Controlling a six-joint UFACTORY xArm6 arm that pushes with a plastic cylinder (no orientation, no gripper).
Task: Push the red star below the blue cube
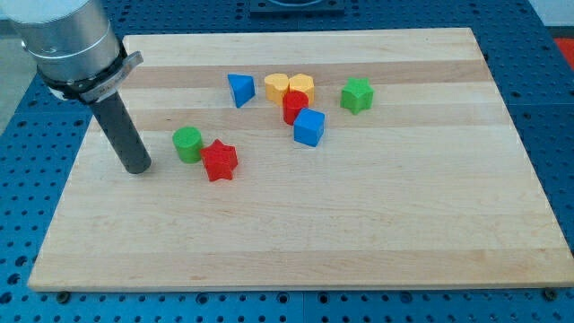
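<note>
The red star [219, 161] lies left of the board's middle, touching a green cylinder [187, 144] on its upper left. The blue cube [309, 127] sits to the view's right and a little higher than the star. My tip [137, 167] rests on the board to the left of the green cylinder and the red star, a short gap away from both.
A red cylinder [294, 105] touches the blue cube's top left. Two yellow blocks [289, 87] sit above it. A blue triangle [240, 90] lies to their left and a green star-like block [357, 94] to their right. The wooden board [296, 242] lies on a blue perforated table.
</note>
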